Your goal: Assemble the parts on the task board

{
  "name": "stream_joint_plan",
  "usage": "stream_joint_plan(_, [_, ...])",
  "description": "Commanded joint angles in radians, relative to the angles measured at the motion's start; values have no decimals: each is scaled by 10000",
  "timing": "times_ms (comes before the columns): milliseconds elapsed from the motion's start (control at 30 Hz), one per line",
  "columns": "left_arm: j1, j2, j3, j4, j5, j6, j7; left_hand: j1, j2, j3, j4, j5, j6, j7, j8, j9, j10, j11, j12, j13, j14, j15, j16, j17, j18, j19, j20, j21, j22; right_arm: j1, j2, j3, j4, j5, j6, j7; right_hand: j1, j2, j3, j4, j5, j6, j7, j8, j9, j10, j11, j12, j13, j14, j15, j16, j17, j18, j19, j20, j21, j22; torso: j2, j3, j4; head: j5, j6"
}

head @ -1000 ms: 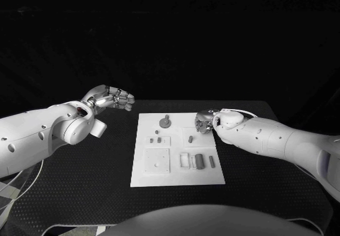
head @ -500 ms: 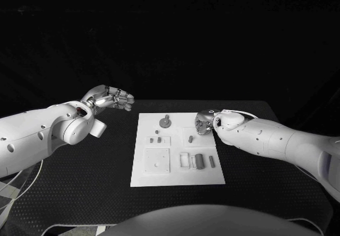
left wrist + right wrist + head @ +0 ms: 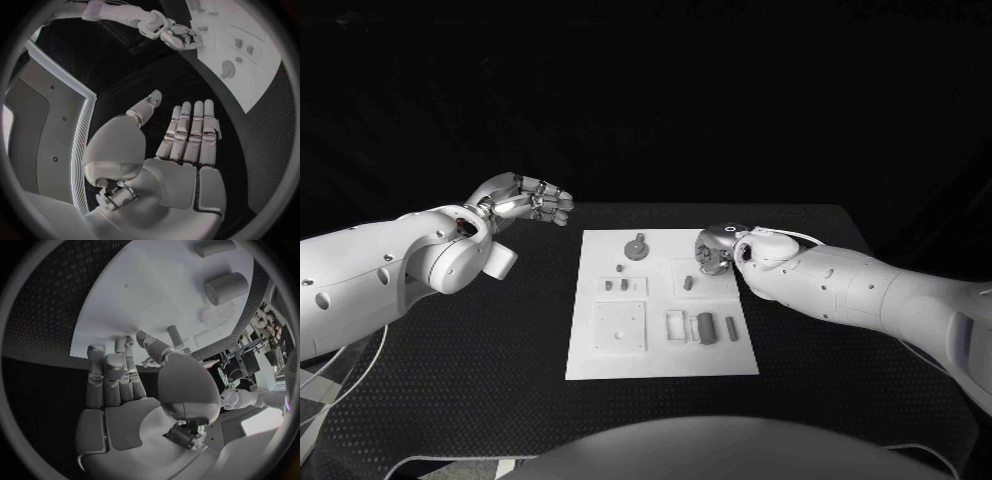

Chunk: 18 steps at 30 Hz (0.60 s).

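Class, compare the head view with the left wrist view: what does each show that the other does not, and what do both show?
Head view alone: the whole task board with the two dark cylinders near its front, and both arms coming in from the sides.

Left wrist view alone: the left hand from behind the palm, its fingers straight and together, holding nothing.

Both: the right hand at the board's far right corner, and the round knobbed part.

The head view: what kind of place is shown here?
Probably a robot test bench: a black table, a white task board with small grey parts, and dark surroundings.
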<state>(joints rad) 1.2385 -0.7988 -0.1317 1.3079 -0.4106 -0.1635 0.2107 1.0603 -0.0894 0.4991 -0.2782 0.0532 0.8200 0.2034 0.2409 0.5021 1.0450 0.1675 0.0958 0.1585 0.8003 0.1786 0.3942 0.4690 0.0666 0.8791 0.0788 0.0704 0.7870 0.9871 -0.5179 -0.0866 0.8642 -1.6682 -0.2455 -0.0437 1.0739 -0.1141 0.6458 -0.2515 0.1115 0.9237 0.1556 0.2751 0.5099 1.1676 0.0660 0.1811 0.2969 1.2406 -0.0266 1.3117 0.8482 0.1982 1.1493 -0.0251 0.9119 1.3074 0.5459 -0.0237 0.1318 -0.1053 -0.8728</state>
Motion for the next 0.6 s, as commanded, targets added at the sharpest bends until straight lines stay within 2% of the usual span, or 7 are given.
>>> stream_joint_plan(33, [20, 13, 7, 18, -9, -33, 51, 94, 5, 26, -11, 40, -87, -2, 29, -12, 58, 5, -36, -11, -48, 11, -44, 15, 141, -66, 2, 6, -14, -24, 14, -18, -13, -31, -59, 166, 107, 342, 42, -75, 17, 89, -21, 85, 21, 470, 61, 69, 28, 13, -121, -55, 13, 636, 44, -46, -48, 85, 2, -10, 11, -11, 2])
stream_joint_plan(133, [20, -3, 7, 26, -10, -29, 44, 95, 8, 27, -10, 40, -87, -2, 30, -12, 59, 5, -36, -12, -47, 11, -45, 16, 141, -65, 3, 7, -14, -24, 10, -20, 6, -146, 86, 143, 227, 642, 107, -309, 26, 234, -84, 168, 42, 626, 3, 102, 67, 50, -173, -54, 19, 636, 49, -48, -21, 120, 4, -9, 4, 4, 2])
stream_joint_plan(233, [21, -15, 7, 37, -11, -35, 31, 96, 10, 29, -10, 40, -87, -2, 31, -13, 60, 5, -37, -13, -46, 11, -45, 18, 141, -65, 4, 8, -14, -31, 16, -30, 5, -199, 116, 132, 350, 762, 184, -385, 30, 341, -130, 228, 58, 746, -42, 127, 96, 64, -214, -63, 20, 636, 43, -51, -9, 139, 12, -13, 4, -14, 2])
stream_joint_plan(600, [24, -21, 7, 46, -27, -31, -5, 105, 10, 32, -13, 39, -86, -3, 35, -13, 64, 4, -39, -16, -42, 11, -48, 23, 142, -64, 4, 10, -16, -71, 48, -82, -11, -335, 115, 25, 522, 711, 234, -407, 23, 532, -212, 336, 97, 973, -132, 182, 152, 89, -300, -82, 24, 636, 41, -59, 17, 162, 5, -18, 6, -4, 2])
